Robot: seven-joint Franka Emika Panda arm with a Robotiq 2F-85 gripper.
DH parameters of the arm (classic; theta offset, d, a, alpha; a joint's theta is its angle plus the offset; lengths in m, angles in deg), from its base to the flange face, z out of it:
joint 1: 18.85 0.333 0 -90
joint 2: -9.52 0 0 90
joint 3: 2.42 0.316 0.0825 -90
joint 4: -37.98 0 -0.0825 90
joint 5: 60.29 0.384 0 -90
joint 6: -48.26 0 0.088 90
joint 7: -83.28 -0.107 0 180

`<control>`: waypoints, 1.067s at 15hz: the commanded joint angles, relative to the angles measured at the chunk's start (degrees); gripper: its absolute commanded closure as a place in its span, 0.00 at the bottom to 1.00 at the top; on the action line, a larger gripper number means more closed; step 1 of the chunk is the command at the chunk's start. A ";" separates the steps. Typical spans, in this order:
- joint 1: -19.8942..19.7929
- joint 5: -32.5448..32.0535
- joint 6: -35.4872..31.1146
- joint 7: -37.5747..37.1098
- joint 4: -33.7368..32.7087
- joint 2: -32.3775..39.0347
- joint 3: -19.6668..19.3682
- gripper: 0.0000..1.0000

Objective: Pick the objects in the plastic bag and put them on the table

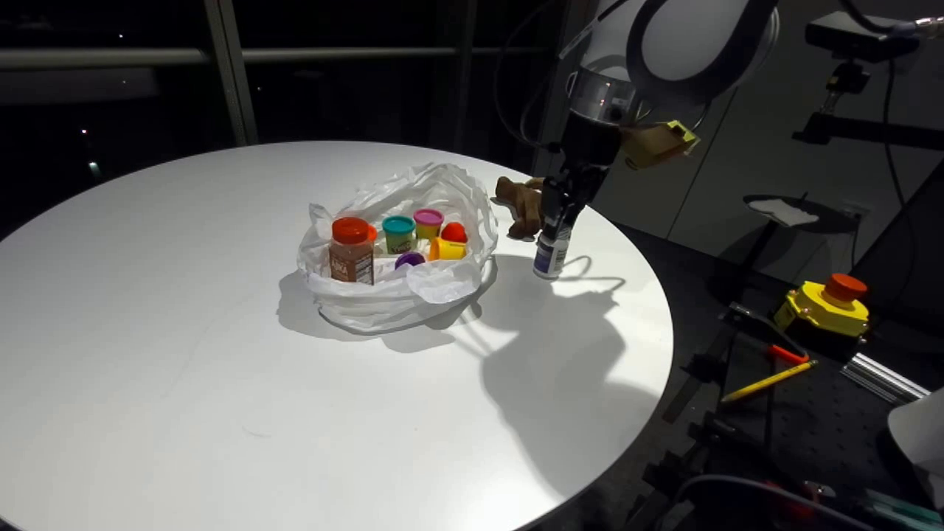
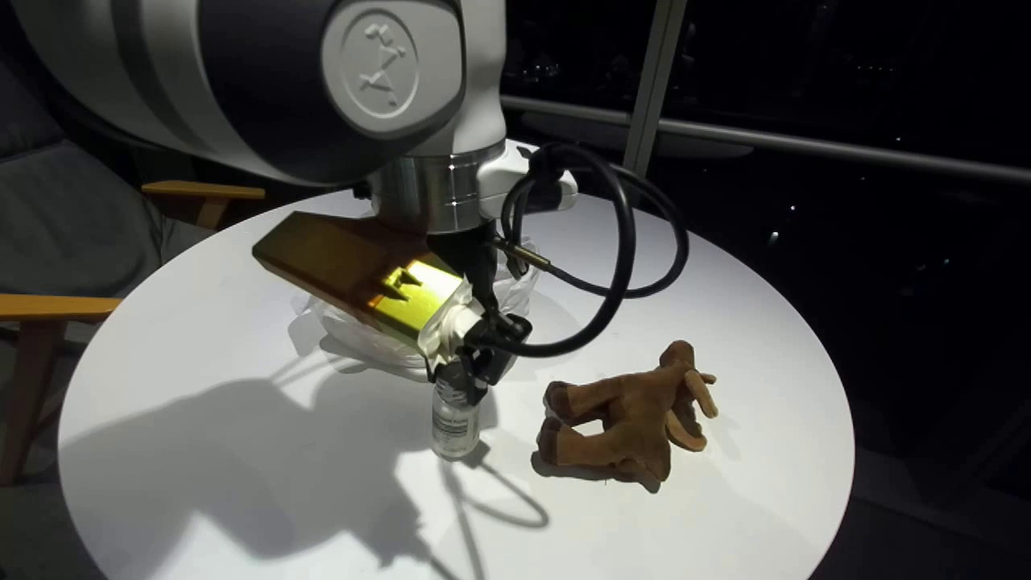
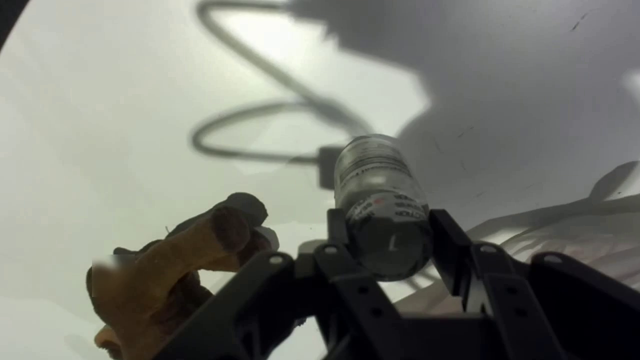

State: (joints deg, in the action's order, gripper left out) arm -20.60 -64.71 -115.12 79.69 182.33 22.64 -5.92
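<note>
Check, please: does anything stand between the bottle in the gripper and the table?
Nothing visible stands between the bottle and the table; whether they touch is unclear. The toy animal and the bag lie apart from the bottle.

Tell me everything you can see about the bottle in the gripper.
The bottle looks see-through, with printed label text and a round, dark-looking top with a pale mark; plastic or glass, I can't tell. It's roughly upright, outside the plastic bag, with the gripper pinching its upper end. Whether its base touches the table isn't clear.

The bag (image 1: 383,308) is open above, a jar (image 1: 352,259) obstructing one side.
</note>
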 commanded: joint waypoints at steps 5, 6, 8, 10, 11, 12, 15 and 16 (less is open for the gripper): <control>0.22 1.51 1.50 0.01 -0.33 -5.30 -0.18 0.02; 0.40 1.86 2.69 0.15 -0.26 -7.30 0.37 0.00; 0.82 3.98 6.83 1.62 -0.76 -11.07 2.69 0.00; 2.20 4.55 11.78 2.12 -2.40 -13.19 4.55 0.00; 3.12 6.04 14.51 3.60 -3.75 -13.16 5.90 0.00; 4.17 7.78 16.96 5.44 -4.95 -13.15 7.02 0.00; 7.00 7.83 20.41 5.69 -9.51 -10.38 9.50 0.00; 7.78 7.05 21.21 5.41 -10.79 -9.74 10.17 0.00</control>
State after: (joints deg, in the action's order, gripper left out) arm -14.63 -57.58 -96.97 83.81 176.31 10.25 2.74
